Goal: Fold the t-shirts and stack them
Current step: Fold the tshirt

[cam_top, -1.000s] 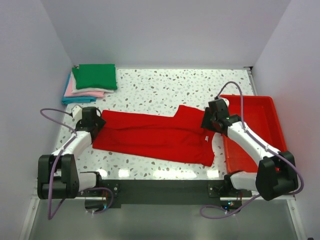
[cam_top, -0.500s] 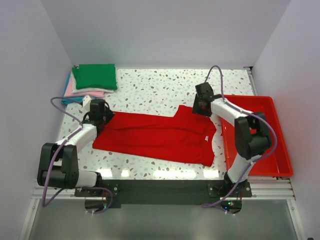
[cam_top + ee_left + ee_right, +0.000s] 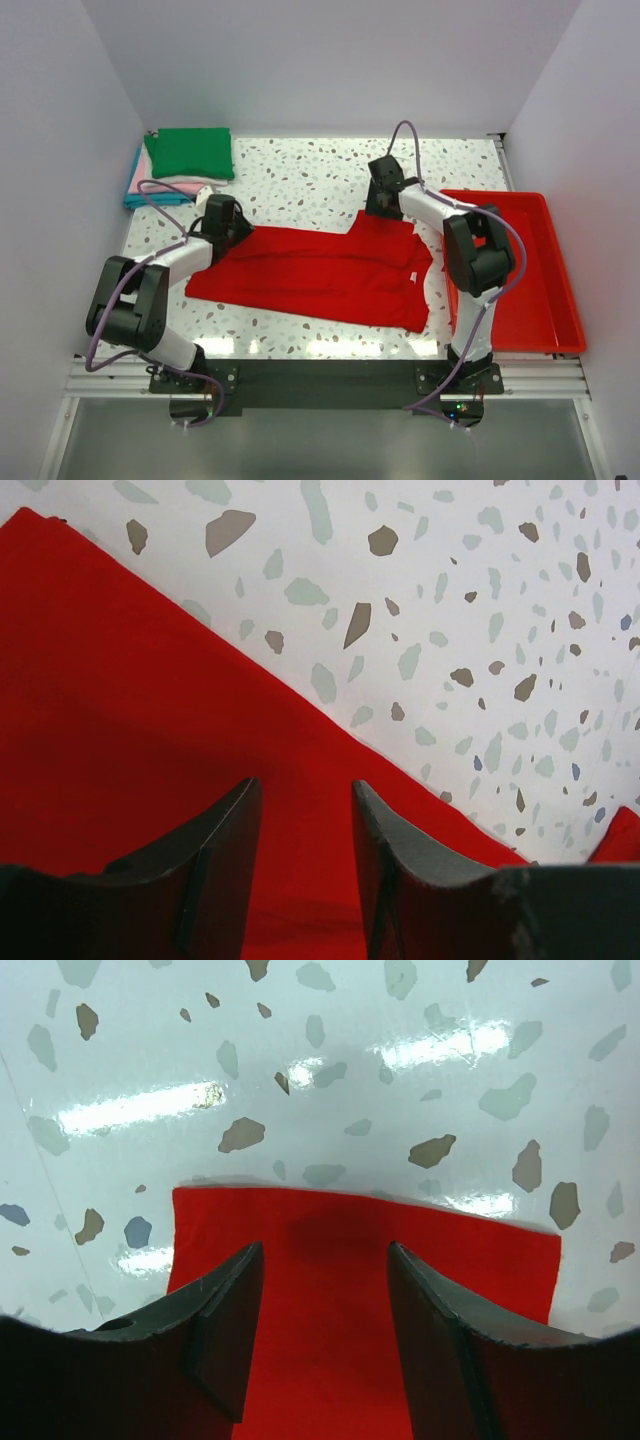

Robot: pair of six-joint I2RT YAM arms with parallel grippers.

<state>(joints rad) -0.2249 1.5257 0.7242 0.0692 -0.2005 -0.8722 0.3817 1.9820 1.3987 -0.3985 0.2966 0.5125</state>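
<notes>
A bright red t-shirt point(image 3: 310, 272) lies spread flat across the middle of the table. My left gripper point(image 3: 232, 228) is open over its far left edge; the red cloth point(image 3: 150, 740) fills the view under the fingers point(image 3: 225, 830). My right gripper point(image 3: 380, 200) is open over the sleeve at the shirt's far right; the sleeve's end point(image 3: 360, 1260) lies between and under the fingers point(image 3: 230, 1300). Neither gripper holds the cloth. A stack of folded shirts, green point(image 3: 190, 152) on top of white, pink and blue, sits at the far left corner.
A red plastic tray point(image 3: 525, 270) stands along the right edge of the table. The speckled white tabletop point(image 3: 300, 180) lies bare beyond the shirt. White walls close in the table on three sides.
Both grippers have moved away from me and inward along the shirt's far edge: the left from the left corner rightwards, the right from beside the tray up to the sleeve.
</notes>
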